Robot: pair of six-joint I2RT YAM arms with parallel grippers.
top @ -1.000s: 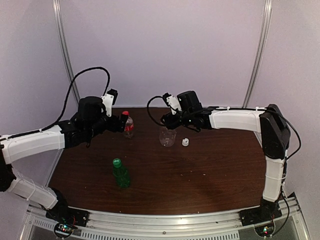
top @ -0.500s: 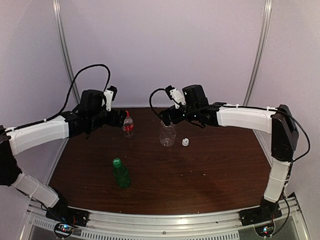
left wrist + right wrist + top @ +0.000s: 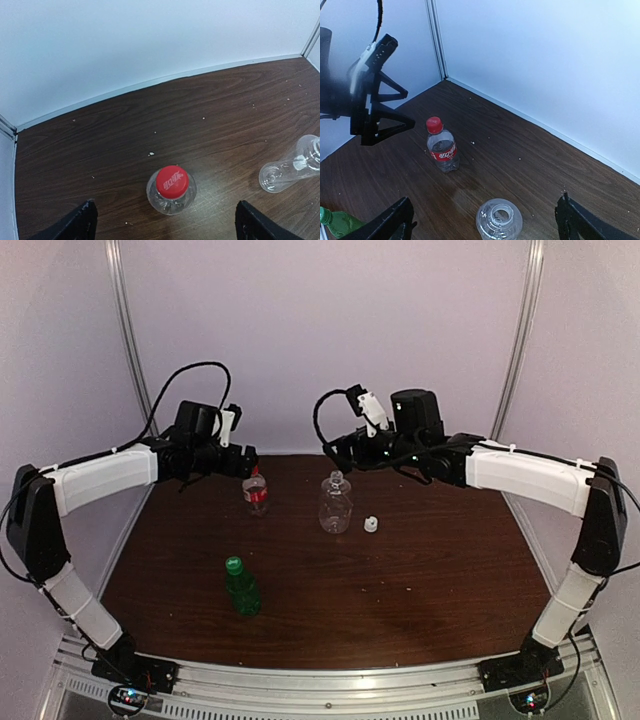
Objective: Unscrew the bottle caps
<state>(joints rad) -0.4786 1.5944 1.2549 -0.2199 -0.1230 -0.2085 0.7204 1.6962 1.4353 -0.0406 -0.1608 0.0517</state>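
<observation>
Our right arm has risen; our left claw point(image 3: 246, 464) and right claw point(image 3: 338, 452) hang with jaws spread wide, holding nothing. Closing off-centre on the red cap point(image 3: 172, 182) below the left one could tip or spin the light red-label bottle point(image 3: 256, 498). Beyond, the rounded bottle point(image 3: 499, 220) stands open, seemingly empty, its white cap point(image 3: 371, 524) beside it on the worktop point(image 3: 430, 590).

Two black bases are bolted to the ribbed silver metal rail point(image 3: 330, 685), and small coloured lights glow on it by each base. Up from the rail, the left arm point(image 3: 100, 475) and right arm point(image 3: 525, 475) have rounded white link shells between black joint housings. At the ends farthest from the rail sit black cylindrical motors, white camera brackets and looping black cables. The wedge-shaped fingers point(image 3: 75, 227) are black.
</observation>
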